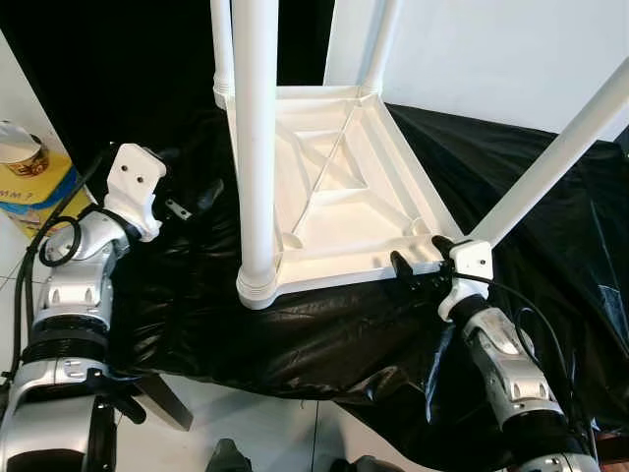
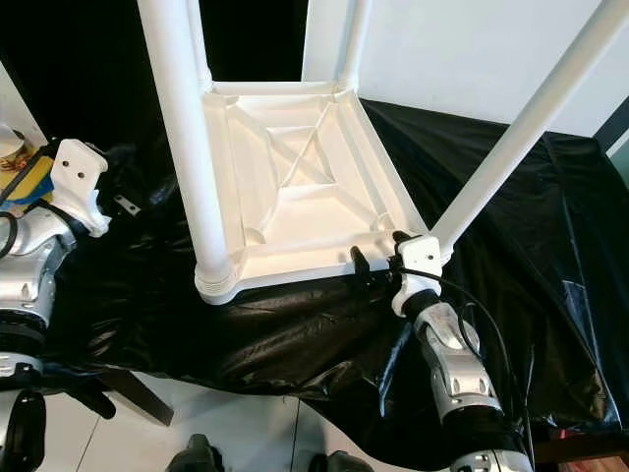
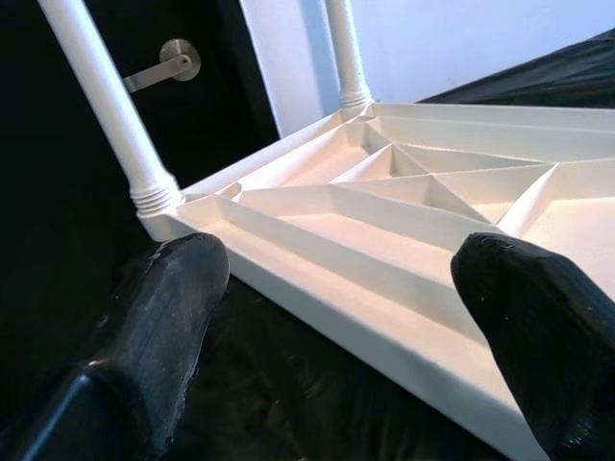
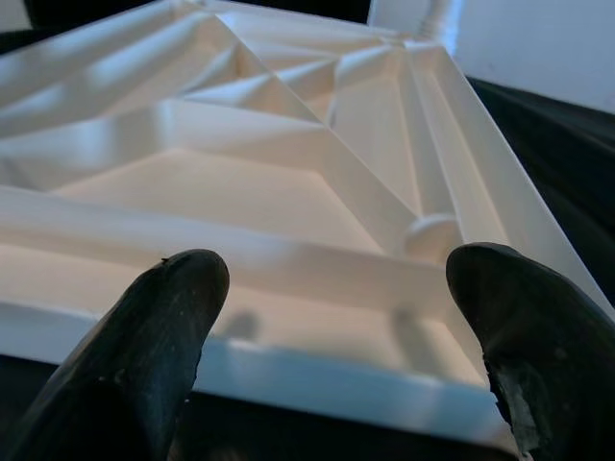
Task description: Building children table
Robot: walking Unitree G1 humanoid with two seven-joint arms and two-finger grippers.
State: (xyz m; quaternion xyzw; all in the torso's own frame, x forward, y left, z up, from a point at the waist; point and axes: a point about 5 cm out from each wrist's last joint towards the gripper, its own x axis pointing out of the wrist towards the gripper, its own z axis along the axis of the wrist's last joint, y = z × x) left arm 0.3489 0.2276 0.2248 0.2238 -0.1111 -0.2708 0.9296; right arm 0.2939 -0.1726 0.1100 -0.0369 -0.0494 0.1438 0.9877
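Our right gripper (image 1: pixel 418 258) sits at the near edge of the upturned white table top (image 1: pixel 344 187), by the corner where one white leg (image 1: pixel 555 162) rises slantwise to the right. Its two black fingers (image 4: pixel 144 336) are spread wide, and in the right wrist view we see the table's rim between them — whether they touch it we cannot tell. Our left gripper (image 1: pixel 192 202) hovers just beside the table's left edge, over the black plastic sheet (image 1: pixel 197 315), with its fingers (image 3: pixel 154 327) likewise spread apart and nothing pinched between them.

We see the table lying upside down on the sheet, its ribbed underside facing up. A thick leg (image 1: pixel 256 138) stands upright in the near left corner, and two more rise at the far corners. Behind, in the left wrist view, a door handle (image 3: pixel 163 65) shows on a dark door — and at far left of the head view sits a yellow box (image 1: pixel 39 187).
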